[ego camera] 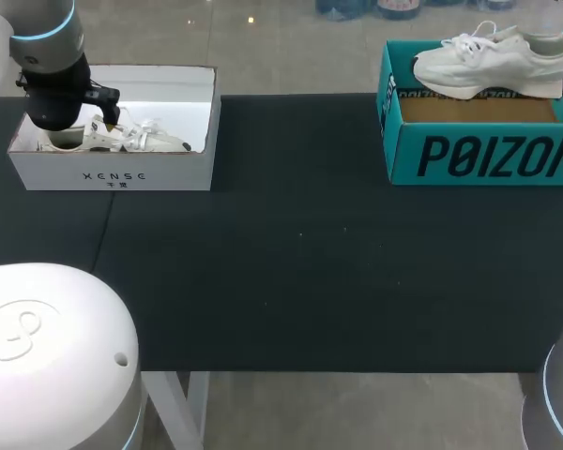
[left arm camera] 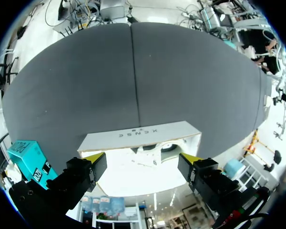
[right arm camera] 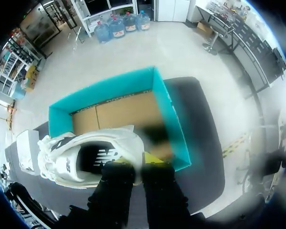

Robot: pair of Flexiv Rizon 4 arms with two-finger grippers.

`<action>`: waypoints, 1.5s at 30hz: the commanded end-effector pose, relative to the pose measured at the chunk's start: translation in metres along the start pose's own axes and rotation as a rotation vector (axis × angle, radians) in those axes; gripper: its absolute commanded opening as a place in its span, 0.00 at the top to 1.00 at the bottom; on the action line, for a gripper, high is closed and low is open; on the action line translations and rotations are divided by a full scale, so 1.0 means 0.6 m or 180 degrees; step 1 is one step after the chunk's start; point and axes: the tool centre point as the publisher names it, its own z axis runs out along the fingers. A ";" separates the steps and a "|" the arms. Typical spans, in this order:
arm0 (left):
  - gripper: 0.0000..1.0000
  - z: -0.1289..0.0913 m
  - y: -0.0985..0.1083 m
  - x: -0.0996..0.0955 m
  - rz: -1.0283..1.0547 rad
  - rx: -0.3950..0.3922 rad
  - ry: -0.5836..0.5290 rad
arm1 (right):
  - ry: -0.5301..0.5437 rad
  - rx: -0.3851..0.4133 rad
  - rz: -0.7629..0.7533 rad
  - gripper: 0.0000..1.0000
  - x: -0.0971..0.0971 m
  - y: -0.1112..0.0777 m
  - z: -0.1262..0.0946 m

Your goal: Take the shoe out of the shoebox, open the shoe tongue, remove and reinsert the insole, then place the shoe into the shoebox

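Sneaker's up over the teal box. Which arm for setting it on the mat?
Right. The right gripper is shut on the sneaker at its heel, above the teal box. The left gripper hangs open over the white box on the opposite side.

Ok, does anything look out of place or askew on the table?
Only the white sneaker: it hangs across the top of the teal shoebox rather than inside, its heel pinched in the right gripper. Nothing looks spilled or damaged.
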 end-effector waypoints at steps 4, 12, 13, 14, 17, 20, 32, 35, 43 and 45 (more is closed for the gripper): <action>0.00 -0.002 -0.003 0.000 0.0001 -0.0006 0.0008 | -0.0003 -0.0481 -0.0023 1.00 0.007 -0.122 -0.118; 0.00 -0.002 -0.003 0.000 0.0001 -0.0006 0.0008 | -0.0024 -0.0537 0.0029 1.00 0.020 -0.244 -0.166; 0.00 -0.002 -0.003 0.000 0.0001 -0.0006 0.0008 | -0.0031 -0.0554 0.0031 1.00 0.022 -0.260 -0.171; 0.00 -0.002 -0.003 0.000 0.0001 -0.0006 0.0008 | -0.0036 -0.0561 0.0031 1.00 0.023 -0.274 -0.175; 0.00 -0.002 -0.003 0.000 0.0001 -0.0006 0.0008 | -0.0040 -0.0587 0.0023 1.00 0.022 -0.315 -0.185; 0.00 -0.002 -0.003 0.000 0.0001 -0.0006 0.0008 | -0.0026 -0.0632 0.0000 1.00 0.019 -0.355 -0.197; 0.00 -0.002 -0.003 0.000 0.0001 -0.0006 0.0008 | 0.0064 -0.0508 -0.0025 1.00 -0.015 -0.496 -0.197; 0.00 -0.002 -0.003 0.000 0.0001 -0.0006 0.0008 | 0.0083 -0.0466 -0.0042 1.00 -0.011 -0.532 -0.186; 0.00 -0.002 -0.003 0.000 0.0001 -0.0006 0.0008 | 0.0133 -0.0470 -0.0033 1.00 0.031 -0.594 -0.162; 0.00 -0.002 -0.003 0.000 0.0001 -0.0006 0.0008 | 0.0150 -0.0491 -0.0038 1.00 0.050 -0.606 -0.149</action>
